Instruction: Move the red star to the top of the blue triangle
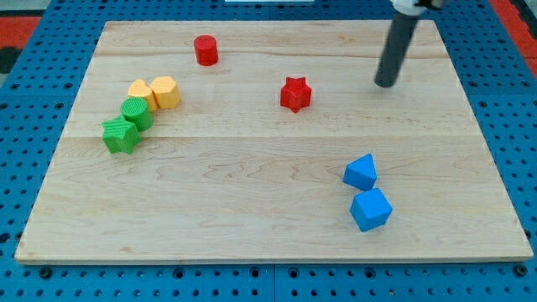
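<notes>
The red star lies on the wooden board a little right of centre, toward the view's top. The blue triangle lies lower right, with a blue cube just below it, close to or touching it. My tip is at the lower end of the dark rod at the view's upper right. It stands to the right of the red star, well apart from it, and above the blue triangle.
A red cylinder stands near the top edge. At the left, two yellow blocks sit side by side, with a green cylinder and a green star clustered below them.
</notes>
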`<control>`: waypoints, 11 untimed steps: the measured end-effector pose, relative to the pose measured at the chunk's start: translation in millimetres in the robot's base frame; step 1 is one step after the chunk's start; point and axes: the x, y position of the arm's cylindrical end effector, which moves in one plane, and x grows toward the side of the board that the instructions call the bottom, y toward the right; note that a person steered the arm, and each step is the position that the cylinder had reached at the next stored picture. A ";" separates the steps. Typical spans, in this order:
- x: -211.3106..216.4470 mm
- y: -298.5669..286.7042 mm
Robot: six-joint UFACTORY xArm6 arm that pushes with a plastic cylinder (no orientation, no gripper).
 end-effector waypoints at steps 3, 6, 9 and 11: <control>35.3 -108.1; 82.2 -122.9; 118.9 -82.1; 117.3 -62.1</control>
